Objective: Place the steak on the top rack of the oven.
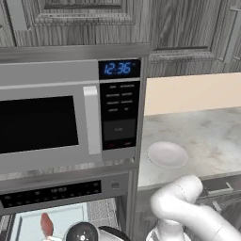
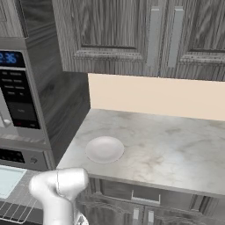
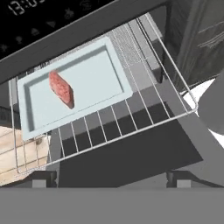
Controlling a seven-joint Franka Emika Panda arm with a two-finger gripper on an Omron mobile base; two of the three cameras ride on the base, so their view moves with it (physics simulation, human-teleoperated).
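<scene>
Flat, even rendered light is seen throughout; only soft shading, no glare. Slight pixel softness is noted, edges undistorted.

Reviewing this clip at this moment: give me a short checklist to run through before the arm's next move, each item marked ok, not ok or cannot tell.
1. Steak lies in the pale tray, not in the gripper: ok.
2. Tray sits on the pulled-out top rack below the oven's control strip: ok.
3. Steak lies away from the tray's rim: ok.
4. Gripper is clear of the steak and tray: ok; whether it is open or shut: cannot tell.
5. Rack pushed back into the oven: not ok, it is drawn out.
6. White plate on the counter holds nothing: ok.
</scene>
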